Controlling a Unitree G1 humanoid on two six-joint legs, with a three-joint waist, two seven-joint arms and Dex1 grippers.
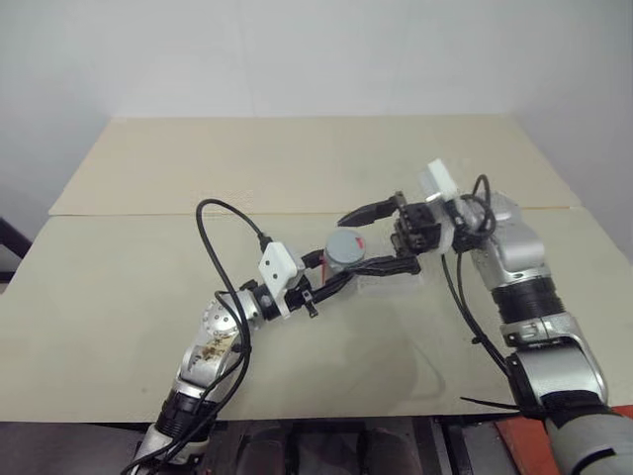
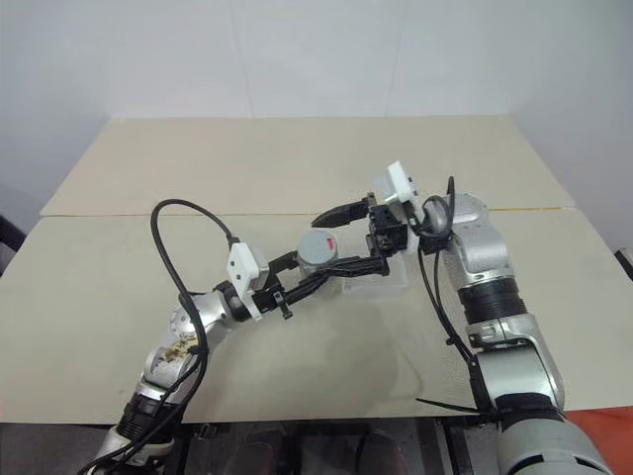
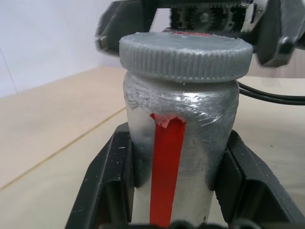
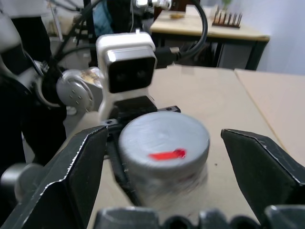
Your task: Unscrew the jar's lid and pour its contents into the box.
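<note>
Between the left gripper's (image 1: 331, 272) clamped fingers sits the jar (image 3: 178, 157), held above the table (image 1: 148, 287), lid (image 4: 164, 140) still on. Facing it, the right gripper (image 4: 162, 157) stands spread wide, fingers clear of the lid's rim on both sides. Beneath it lies the box (image 2: 381, 282); open tabletop all around.

The left arm reaches up from about 7 o'clock toward the centre, forearm angled toward 2 o'clock. Its left gripper (image 1: 336, 272) is clamped around the jar (image 3: 178, 157), one finger (image 3: 107, 186) pressed on each side. The right arm comes in from 5 o'clock, wrist bent toward 9 o'clock. The right gripper (image 1: 381, 237) stands spread wide, its fingers (image 4: 71, 171) flanking the lid (image 4: 164, 143), seemingly without contact.
</note>
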